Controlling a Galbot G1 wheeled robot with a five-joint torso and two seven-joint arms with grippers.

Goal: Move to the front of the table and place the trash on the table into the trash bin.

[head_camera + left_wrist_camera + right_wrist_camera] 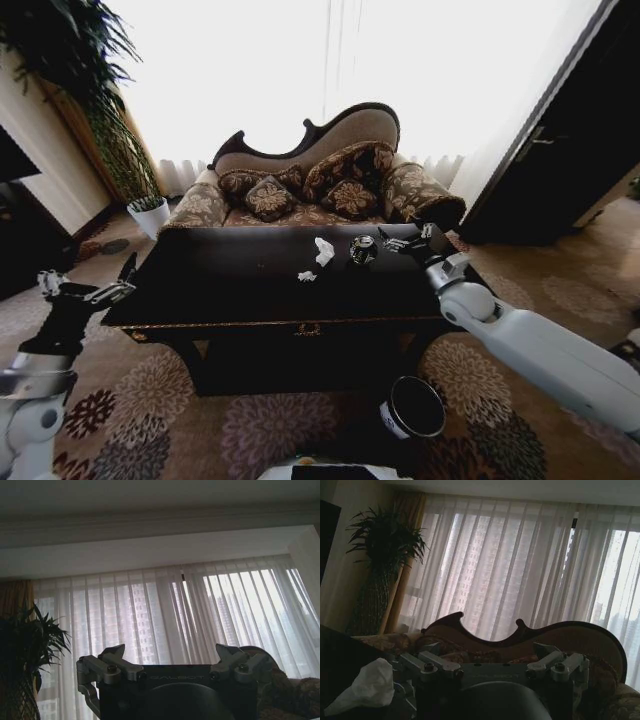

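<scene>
Lying just beside the right hand (402,240), the can (362,250).

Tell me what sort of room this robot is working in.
Probably a hotel-style lounge or sitting room: an ornate patterned sofa behind a glossy black table, sheer curtains across tall windows, a floral carpet, and a potted plant.

A table (250,290) stands before a sofa (310,185). Near its middle lie a paper wad (324,251), a smaller wad (307,276) and a can (362,250). A bin (412,408) stands on the floor near its front right corner.
</scene>
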